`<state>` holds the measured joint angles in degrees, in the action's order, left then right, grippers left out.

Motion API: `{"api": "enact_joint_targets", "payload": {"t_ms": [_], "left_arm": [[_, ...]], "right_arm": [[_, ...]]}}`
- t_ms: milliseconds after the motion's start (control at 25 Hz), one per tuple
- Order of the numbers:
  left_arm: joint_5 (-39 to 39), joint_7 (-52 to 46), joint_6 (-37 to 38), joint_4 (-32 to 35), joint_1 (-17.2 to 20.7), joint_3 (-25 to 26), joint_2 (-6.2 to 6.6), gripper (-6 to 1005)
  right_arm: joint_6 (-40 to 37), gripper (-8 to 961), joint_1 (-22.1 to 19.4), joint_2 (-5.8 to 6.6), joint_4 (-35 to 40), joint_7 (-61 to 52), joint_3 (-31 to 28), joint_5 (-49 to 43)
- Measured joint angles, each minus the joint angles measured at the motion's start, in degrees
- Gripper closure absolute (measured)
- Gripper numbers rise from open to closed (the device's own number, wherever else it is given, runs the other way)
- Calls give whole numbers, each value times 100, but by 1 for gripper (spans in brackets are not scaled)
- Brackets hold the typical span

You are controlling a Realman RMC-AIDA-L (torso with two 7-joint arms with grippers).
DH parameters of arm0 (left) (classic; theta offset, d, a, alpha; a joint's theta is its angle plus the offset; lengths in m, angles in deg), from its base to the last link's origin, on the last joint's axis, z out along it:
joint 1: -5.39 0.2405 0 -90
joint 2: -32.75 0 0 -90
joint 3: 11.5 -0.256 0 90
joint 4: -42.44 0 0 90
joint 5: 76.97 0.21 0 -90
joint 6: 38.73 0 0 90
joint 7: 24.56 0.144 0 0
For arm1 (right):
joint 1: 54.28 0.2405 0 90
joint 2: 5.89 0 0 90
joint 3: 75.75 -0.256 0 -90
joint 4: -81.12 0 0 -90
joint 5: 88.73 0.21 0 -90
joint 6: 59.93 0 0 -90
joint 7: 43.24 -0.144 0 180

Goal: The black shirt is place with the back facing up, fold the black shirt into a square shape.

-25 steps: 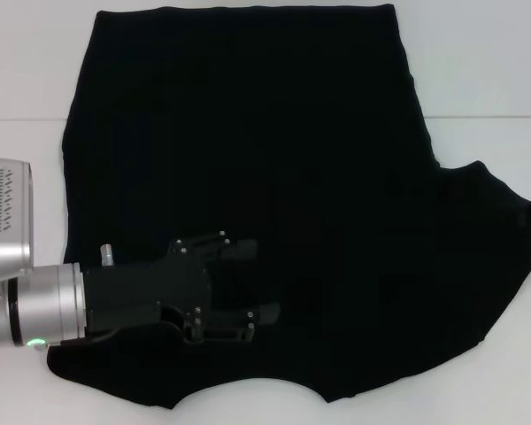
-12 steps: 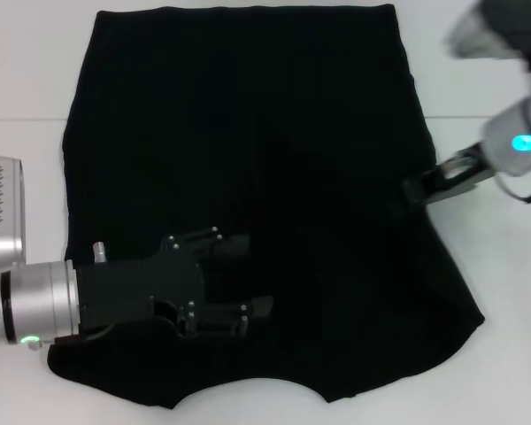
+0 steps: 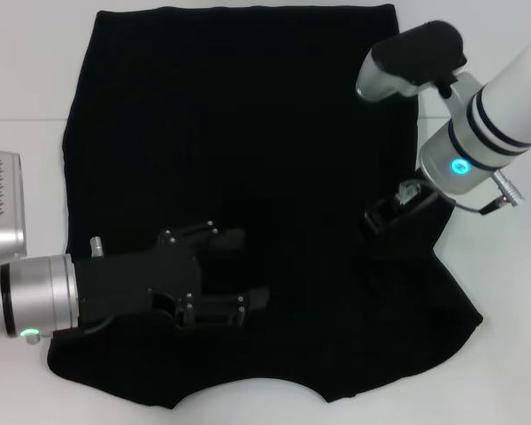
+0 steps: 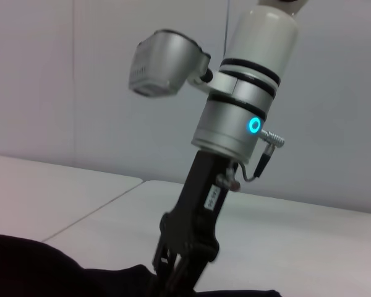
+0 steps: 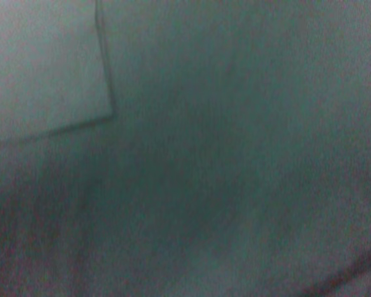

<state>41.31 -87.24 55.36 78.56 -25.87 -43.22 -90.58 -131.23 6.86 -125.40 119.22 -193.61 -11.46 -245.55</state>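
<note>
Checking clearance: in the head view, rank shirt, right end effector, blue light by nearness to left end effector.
From left end effector:
1. Black shirt, directly beneath.
2. Right end effector, at shirt's right side.
3. Blue light, farther right, up the arm.

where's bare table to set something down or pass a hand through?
Bare table shows beside the black shirt on the robot's left above the left arm, and on the right past the right gripper, near the shirt's lower corner. Middle is crowded: shirt plus left gripper over its lower left.
</note>
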Motion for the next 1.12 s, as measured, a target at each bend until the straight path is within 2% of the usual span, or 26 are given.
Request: {"api": "enact_joint_targets", "payload": {"t_ms": [80, 280, 480, 720, 880, 1120], "left_arm": [[-8, -5, -33, 0, -5, 0, 4, 125], [-20, -7, -74, 0, -21, 0, 4, 125], [-26, -8, -76, 0, -41, -8, 2, 125], [-31, -8, -76, 0, -87, -37, 2, 124], [-33, 2, -76, 2, -95, -47, 2, 124], [-21, 23, -81, 0, -98, -45, 2, 124]], "right_arm": [[124, 825, -67, 25, 85, -82, -72, 8], [465, 594, -285, 172, 128, -405, -359, -4], [704, 349, -579, 369, -5, -559, -1073, 12], [834, 146, -836, 513, -412, -541, -1800, 59], [849, 151, -1004, 522, -475, -518, -1896, 228], [1040, 163, -1113, 455, -541, -515, -1902, 453]]}}
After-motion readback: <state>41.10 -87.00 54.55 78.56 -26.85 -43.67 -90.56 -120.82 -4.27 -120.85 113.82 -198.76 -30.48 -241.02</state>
